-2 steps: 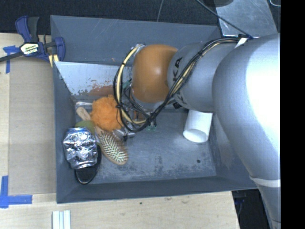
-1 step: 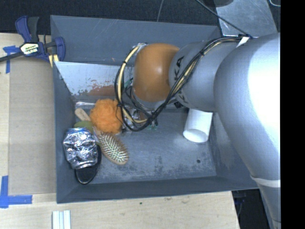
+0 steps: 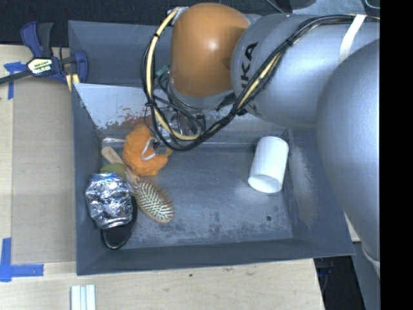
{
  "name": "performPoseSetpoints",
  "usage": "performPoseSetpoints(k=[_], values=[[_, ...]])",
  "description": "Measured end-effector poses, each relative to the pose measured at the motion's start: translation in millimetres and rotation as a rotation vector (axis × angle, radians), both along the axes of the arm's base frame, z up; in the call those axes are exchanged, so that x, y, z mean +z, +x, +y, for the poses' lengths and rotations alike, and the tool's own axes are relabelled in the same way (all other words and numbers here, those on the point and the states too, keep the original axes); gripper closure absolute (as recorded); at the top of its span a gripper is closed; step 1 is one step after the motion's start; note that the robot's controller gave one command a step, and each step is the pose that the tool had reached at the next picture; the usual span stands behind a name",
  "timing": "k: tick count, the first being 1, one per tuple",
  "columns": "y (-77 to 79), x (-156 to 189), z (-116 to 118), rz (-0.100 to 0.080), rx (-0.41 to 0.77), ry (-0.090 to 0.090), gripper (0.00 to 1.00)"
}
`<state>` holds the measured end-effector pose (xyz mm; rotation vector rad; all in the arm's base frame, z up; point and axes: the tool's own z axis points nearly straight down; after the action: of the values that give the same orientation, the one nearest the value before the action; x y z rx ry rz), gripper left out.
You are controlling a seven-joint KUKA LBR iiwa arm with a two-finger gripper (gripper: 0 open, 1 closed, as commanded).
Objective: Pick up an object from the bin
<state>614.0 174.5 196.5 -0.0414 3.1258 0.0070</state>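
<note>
Arm [image 3: 303,70] with orange wrist cover [image 3: 203,47] reaches in from the right over the grey bin [image 3: 213,228]. The claw [image 3: 161,136] is low at back-left, right over a fuzzy orange ball [image 3: 143,155]; can't tell if the claw is apart or together because cables hide it. White cup [image 3: 269,165] lies on its side well apart at right, crumpled foil lump [image 3: 110,197] sits front-left on a black thing [image 3: 116,237], and a wooden hairbrush [image 3: 153,201] is just beside the foil.

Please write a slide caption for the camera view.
Gripper over an orange fuzzy ball, hairbrush and foil lump beside it, white cup apart.
</note>
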Motion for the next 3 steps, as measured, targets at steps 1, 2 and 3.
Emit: performPoseSetpoints(k=[1,2,3], values=[[-0.8,179.9,-15.4,-0.013,-0.06,0.004,1.0],[-2.8,174.1,45.0,-0.022,0.162,0.003,1.0],[-6.7,174.2,67.7,-0.028,0.129,0.006,1.0]])
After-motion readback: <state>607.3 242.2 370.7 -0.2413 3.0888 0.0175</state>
